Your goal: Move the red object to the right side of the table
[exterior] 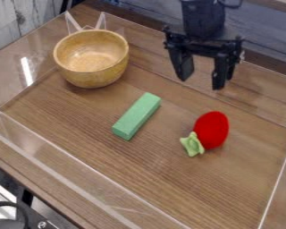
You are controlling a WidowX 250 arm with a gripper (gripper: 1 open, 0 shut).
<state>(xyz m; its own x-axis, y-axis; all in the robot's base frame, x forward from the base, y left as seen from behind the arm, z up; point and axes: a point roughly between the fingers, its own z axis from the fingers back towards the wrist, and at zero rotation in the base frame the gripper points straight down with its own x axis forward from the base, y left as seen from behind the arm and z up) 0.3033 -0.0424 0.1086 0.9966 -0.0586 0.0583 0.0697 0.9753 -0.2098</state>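
Note:
The red object (210, 130), a small rounded strawberry-like toy with a light green leafy cap at its lower left, lies on its side on the right part of the brown wood-grain table (74, 161). My gripper (206, 70) hangs well above and behind it, pointing down, with its dark fingers spread apart and nothing between them. Nothing touches the toy.
A wooden bowl (92, 59) stands at the back left. A flat green rectangular block (136, 116) lies in the middle, left of the toy. Low clear plastic walls (277, 192) edge the tabletop.

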